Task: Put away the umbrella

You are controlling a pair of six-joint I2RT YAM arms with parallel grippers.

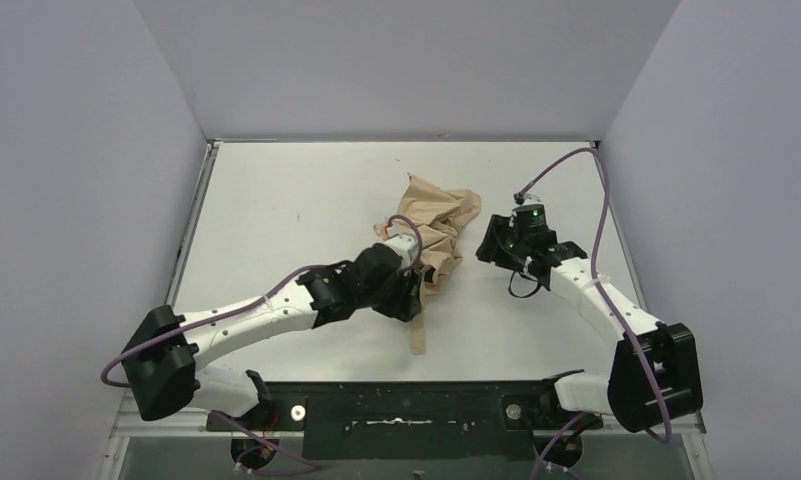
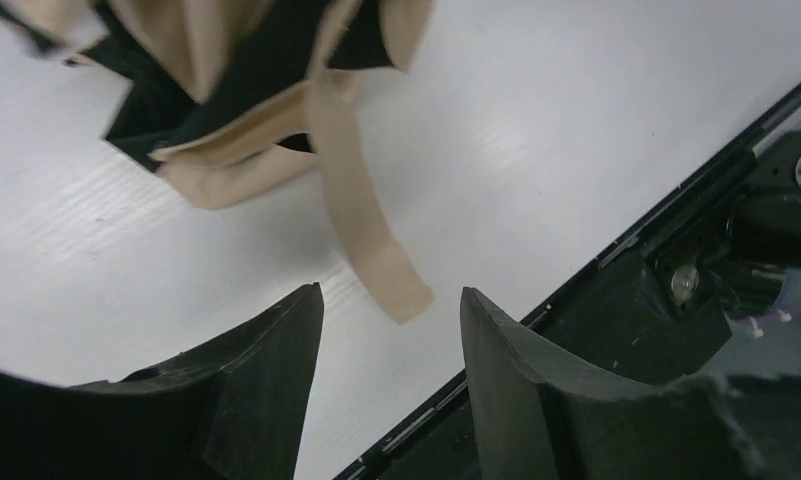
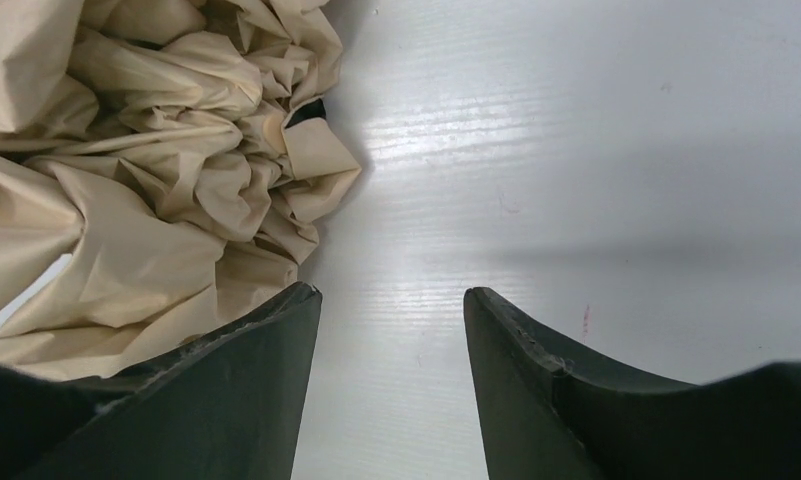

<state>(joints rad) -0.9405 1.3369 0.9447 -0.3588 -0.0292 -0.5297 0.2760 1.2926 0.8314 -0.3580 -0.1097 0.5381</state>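
Top view: the umbrella [image 1: 438, 230] is seen crumpled mid-way across the table [image 1: 276, 200], its long axis running far to near. The left gripper [image 1: 411, 297] is placed nearer, at its near end.
Left wrist: jaws are parted and empty, with the strap [image 2: 361, 225] laid just ahead.
Right wrist: the right gripper [image 3: 391, 292] is spread with nothing held, and the umbrella is bunched to its left.

The umbrella [image 1: 438, 225] lies near the middle of the table [image 1: 276, 200], a little toward 12 o'clock. Its strap [image 1: 417, 335] trails from the bundle toward 6 o'clock, flat on the table, ending short of the base rail [image 1: 406, 410]. The left gripper [image 2: 391, 290] sits at the umbrella's 7 o'clock, seemingly just clear of the fabric. The right gripper [image 3: 391, 291] stands at its 3 o'clock, just beside the folds.
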